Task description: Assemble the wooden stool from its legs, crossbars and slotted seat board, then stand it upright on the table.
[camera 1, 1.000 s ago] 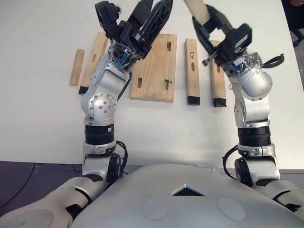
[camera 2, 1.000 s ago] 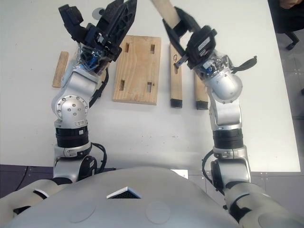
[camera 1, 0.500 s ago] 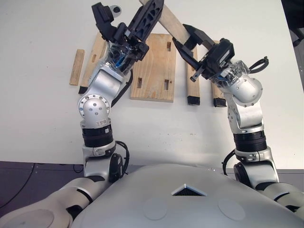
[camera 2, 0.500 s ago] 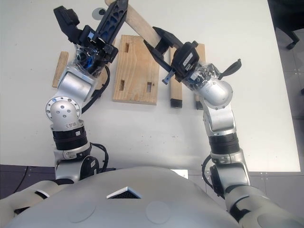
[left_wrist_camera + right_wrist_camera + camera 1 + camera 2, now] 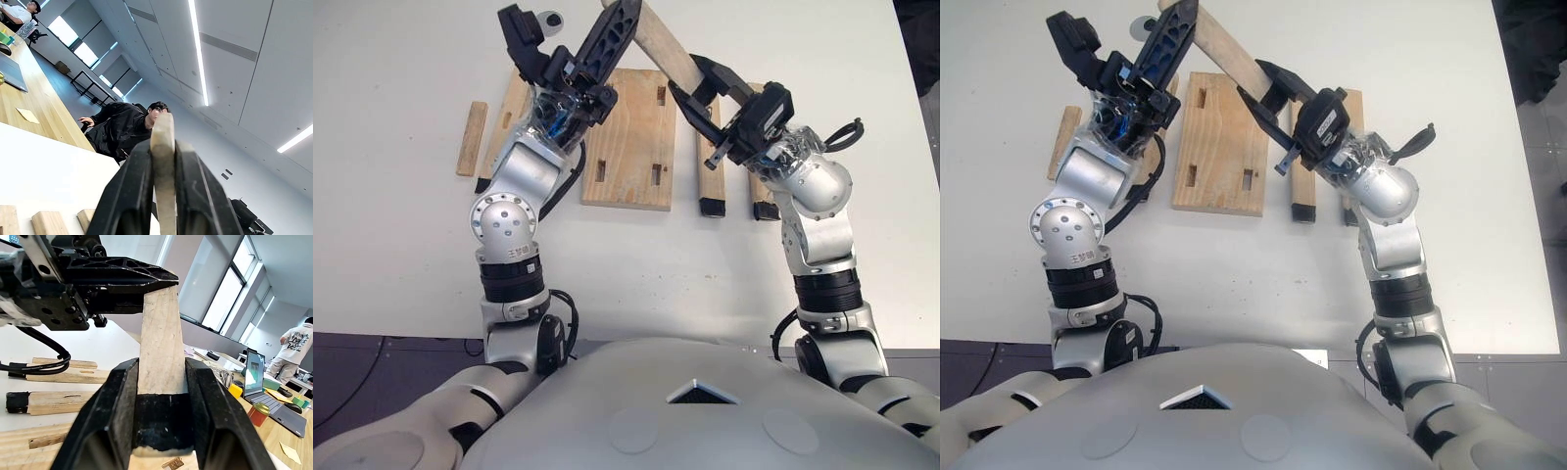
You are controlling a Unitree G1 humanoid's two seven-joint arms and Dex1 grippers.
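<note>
Left gripper (image 5: 628, 12): clamped the leg's (image 5: 668, 51) upper end.
Right gripper (image 5: 690, 76): gripped its black-capped end.
Leg: hung over the seat board's (image 5: 626, 166) 12 o'clock edge.
Done: apparently nothing joined.
Remaining: all joints, then standing.

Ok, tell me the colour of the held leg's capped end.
Black cap; right wrist view shows it best.

Even overhead light floods the white table (image 5: 391, 274), leaving only a thin, soft shadow along the near edge of the seat board (image 5: 628, 186) toward the table's far edge. Long ceiling strips (image 5: 198, 54) burn bright in the left wrist view. In the right wrist view, daylight pours through tall windows (image 5: 230, 293) and falls pale on the broad face of the wooden leg (image 5: 160, 347).
</note>
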